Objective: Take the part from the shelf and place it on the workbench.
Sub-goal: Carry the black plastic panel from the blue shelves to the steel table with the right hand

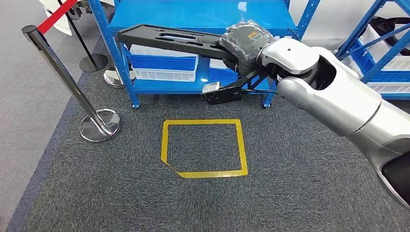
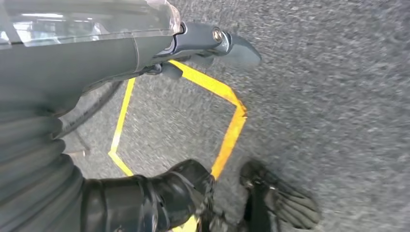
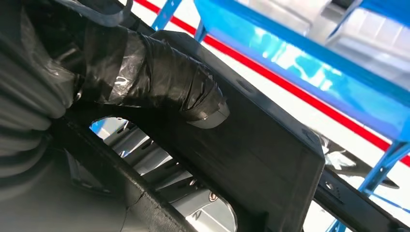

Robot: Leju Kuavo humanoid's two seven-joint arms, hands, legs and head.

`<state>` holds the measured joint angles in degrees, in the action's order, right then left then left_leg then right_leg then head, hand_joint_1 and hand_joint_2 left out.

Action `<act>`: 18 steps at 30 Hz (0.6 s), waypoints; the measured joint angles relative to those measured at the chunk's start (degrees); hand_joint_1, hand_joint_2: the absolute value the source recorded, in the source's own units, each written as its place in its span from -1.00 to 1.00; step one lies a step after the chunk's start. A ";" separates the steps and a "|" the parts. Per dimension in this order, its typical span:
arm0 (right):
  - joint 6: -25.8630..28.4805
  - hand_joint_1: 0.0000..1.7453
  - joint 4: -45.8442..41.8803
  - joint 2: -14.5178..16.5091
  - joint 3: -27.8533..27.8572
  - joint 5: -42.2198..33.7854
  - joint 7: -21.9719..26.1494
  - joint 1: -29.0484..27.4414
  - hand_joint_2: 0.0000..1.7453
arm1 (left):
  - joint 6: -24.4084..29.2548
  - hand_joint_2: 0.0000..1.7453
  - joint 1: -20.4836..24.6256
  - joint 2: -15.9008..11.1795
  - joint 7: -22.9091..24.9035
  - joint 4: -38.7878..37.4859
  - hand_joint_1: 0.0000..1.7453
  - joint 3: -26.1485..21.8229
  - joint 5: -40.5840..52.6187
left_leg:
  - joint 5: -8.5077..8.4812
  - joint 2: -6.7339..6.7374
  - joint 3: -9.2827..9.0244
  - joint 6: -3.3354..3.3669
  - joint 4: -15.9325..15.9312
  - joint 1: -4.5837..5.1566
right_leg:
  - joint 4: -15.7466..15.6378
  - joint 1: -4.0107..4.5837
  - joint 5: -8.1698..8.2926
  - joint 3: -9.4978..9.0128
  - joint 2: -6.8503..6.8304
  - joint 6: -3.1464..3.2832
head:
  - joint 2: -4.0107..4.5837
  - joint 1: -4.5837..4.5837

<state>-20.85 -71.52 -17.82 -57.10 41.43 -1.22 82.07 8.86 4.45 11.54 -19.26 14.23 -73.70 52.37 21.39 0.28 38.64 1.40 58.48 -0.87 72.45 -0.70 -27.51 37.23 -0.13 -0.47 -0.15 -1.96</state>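
Now the right hand [image 1: 244,41] is closed around one end of the long black flat plastic part with slots [image 1: 167,39], and the part is held in the air, nearly level, in front of the blue metal shelf [image 1: 203,14]. In the right wrist view the taped dark thumb [image 3: 159,79] presses on the black body of the part, so the grip looks firm. The part seems to be free of the shelf board, though its far end is close to the blue upright [image 1: 112,48], near the white and blue plastic bins [image 1: 164,65].

The left hand [image 2: 208,46] hangs low over the dark grey carpet [image 1: 290,183], beside the yellow tape rectangle [image 1: 203,147] on the floor. Its fingers are apart.

I judge that the taking step is almost done and the carrying step is beginning. No counter is visible, so the robot probably must turn or walk to find it. The next move asks for care: the part is long and held at one end, so it can swing and hit the shelf upright or the chrome post with red belt [image 1: 63,77]. A steady wrist and a slow turn would be wise.
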 joint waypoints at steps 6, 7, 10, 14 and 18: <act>0.58 1.00 -0.46 -0.06 -0.01 0.16 -0.10 -0.11 1.00 | 0.13 1.00 -0.04 0.33 0.39 -0.03 -1.00 0.02 0.66 | -3.00 -0.11 1.82 -1.71 -0.63 0.12 | -14.92 0.68 -2.36 -9.30 -0.35 1.96 | 0.01 -0.02; 0.59 1.00 -0.44 0.01 -0.02 0.20 -0.13 -0.20 1.00 | 0.20 1.00 -0.06 0.30 0.54 -0.03 -1.00 0.03 0.88 | -1.51 -0.27 2.40 -1.93 0.24 0.16 | -15.16 0.49 -1.55 -8.66 -0.56 2.39 | 0.01 -0.03; 0.61 1.00 -0.27 0.22 -0.05 0.40 -0.15 -0.31 1.00 | -0.08 1.00 -0.14 0.25 0.15 -0.03 -1.00 0.04 1.04 | 7.62 -0.45 4.63 -2.41 9.53 0.07 | -15.22 0.37 0.96 -5.73 -0.75 3.22 | 0.01 -0.05; 0.61 1.00 -0.02 0.28 -0.38 0.82 -0.05 -0.60 1.00 | -0.75 1.00 -0.01 0.17 -1.00 -0.03 -1.00 0.04 0.86 | 5.16 -0.44 2.71 -2.96 17.12 -0.16 | -14.39 0.38 3.93 -1.31 -0.71 2.80 | 0.02 -0.05; 0.60 1.00 0.07 0.43 -0.46 1.12 0.04 -0.51 1.00 | -0.42 1.00 0.22 0.06 0.06 -0.03 -1.00 0.04 0.85 | 7.73 -0.54 -9.33 -2.49 2.15 -0.11 | -12.60 0.54 5.61 1.55 -0.89 1.84 | 0.01 -0.04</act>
<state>-20.25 -71.45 -17.39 -57.56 42.55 -1.18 81.56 8.44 4.67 11.61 -19.21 14.21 -73.66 53.22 29.13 -0.26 29.30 -1.09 60.63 -0.98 59.84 -0.16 -21.90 38.78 -1.02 1.36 -0.14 -2.00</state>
